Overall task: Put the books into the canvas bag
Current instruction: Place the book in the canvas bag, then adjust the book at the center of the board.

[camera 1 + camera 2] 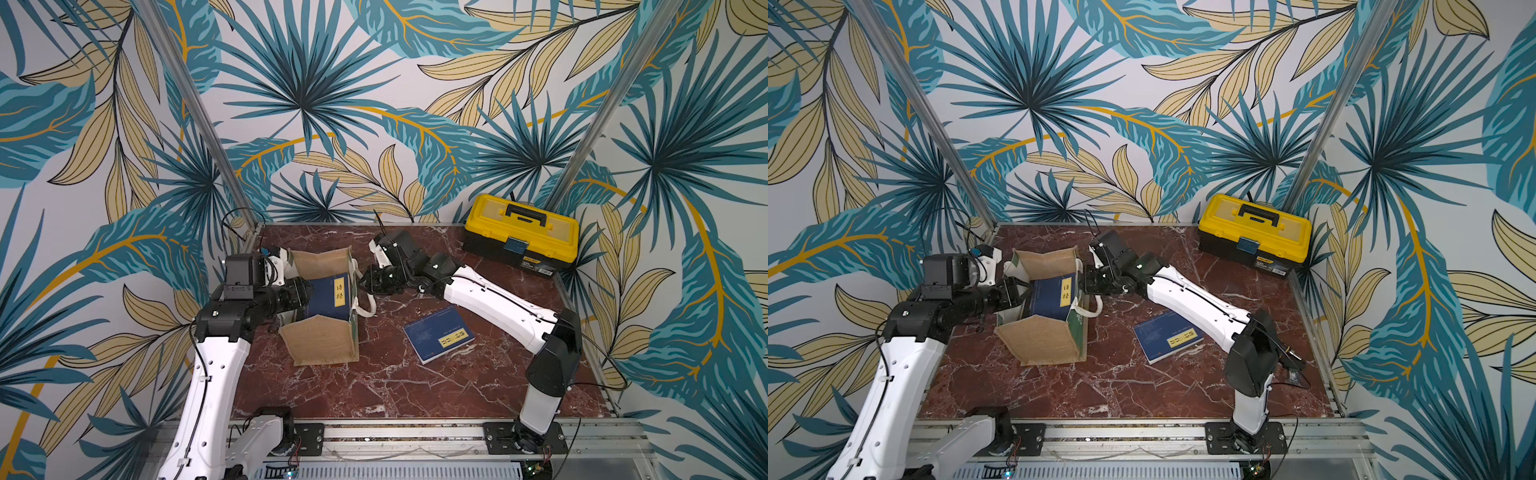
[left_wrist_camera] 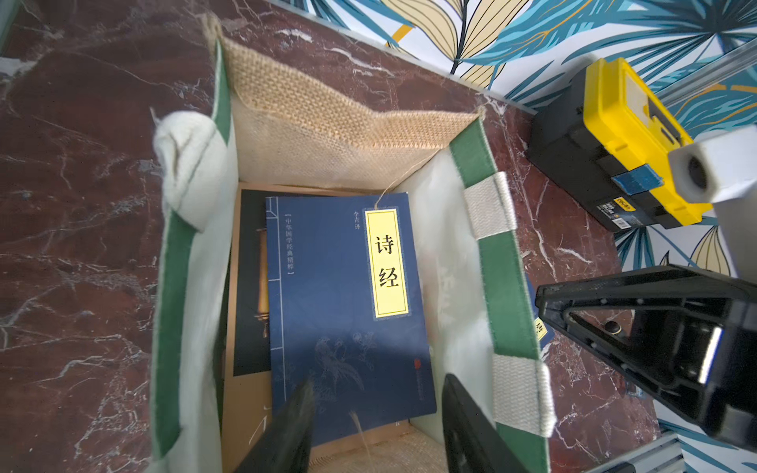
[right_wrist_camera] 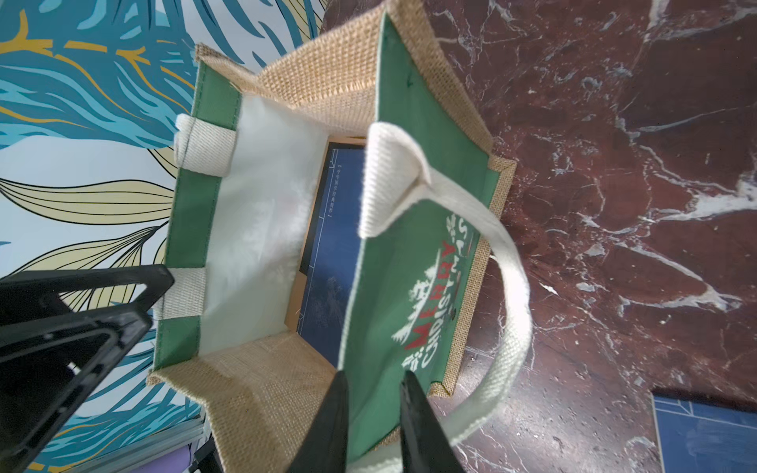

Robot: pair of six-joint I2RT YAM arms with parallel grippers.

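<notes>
The canvas bag [image 1: 328, 349] [image 1: 1042, 345] stands open-topped at the table's left. A navy book with a yellow label [image 2: 340, 295] [image 1: 326, 297] lies flat inside it, on top of a tan-brown book [image 2: 250, 401]. My left gripper [image 2: 377, 381] [image 1: 1021, 291] reaches into the bag's mouth, open, with nothing between its fingers. My right gripper [image 3: 376, 379] [image 1: 365, 284] is at the bag's right side. Its jaws stand a little apart, either side of the green printed wall [image 3: 413, 254]. Another navy book [image 1: 438, 338] [image 1: 1167, 336] lies on the table right of the bag.
A yellow-and-black toolbox [image 1: 521, 232] [image 1: 1254, 232] sits shut at the back right corner. A white handle [image 3: 512, 286] of the bag droops over the red marble tabletop [image 1: 374, 390]. Patterned walls close in the back and both sides.
</notes>
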